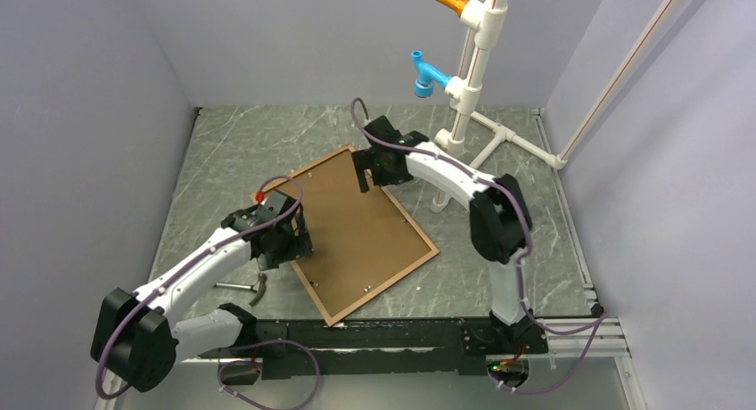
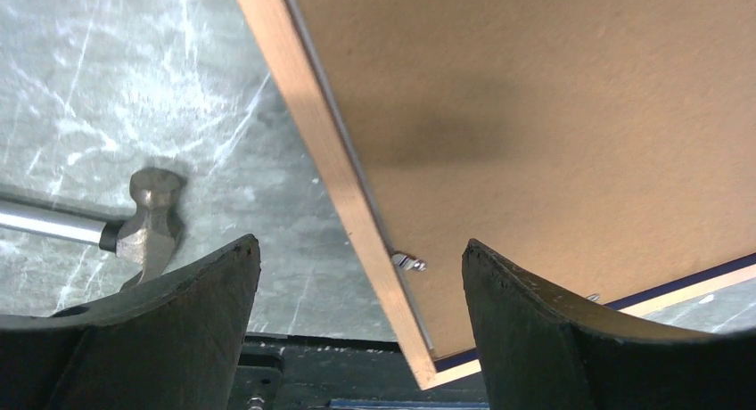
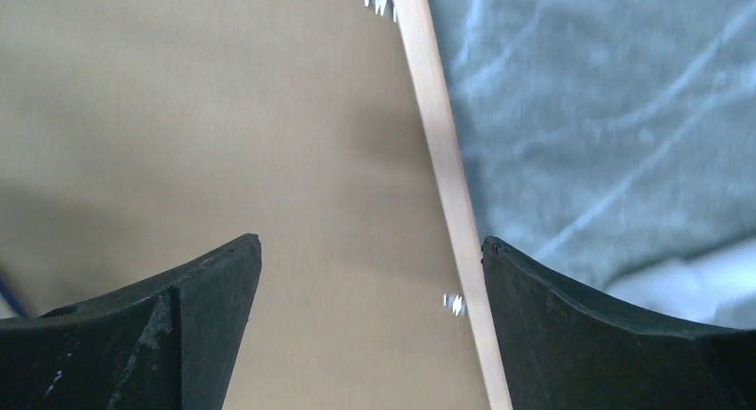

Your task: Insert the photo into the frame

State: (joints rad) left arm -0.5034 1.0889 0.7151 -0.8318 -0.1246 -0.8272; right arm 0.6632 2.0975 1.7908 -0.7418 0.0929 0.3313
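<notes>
The frame (image 1: 388, 287) lies flat on the table, brown wood face up, turned diagonally, with a plain brown backing board (image 1: 357, 232) filling it. The photo is hidden. My left gripper (image 1: 294, 248) is open at the frame's near left rail. In the left wrist view, the gripper (image 2: 358, 242) straddles the rail (image 2: 330, 151) without touching it, by a small metal clip (image 2: 408, 262). My right gripper (image 1: 367, 174) is open over the far right rail. In the right wrist view, the gripper (image 3: 372, 241) spans board (image 3: 223, 116) and rail (image 3: 441, 151).
A hammer (image 1: 254, 287) lies on the table just left of the frame, close to my left gripper; its head (image 2: 147, 218) shows in the left wrist view. A white pipe stand (image 1: 464, 89) with blue and orange fittings rises at the back right. Walls enclose the table.
</notes>
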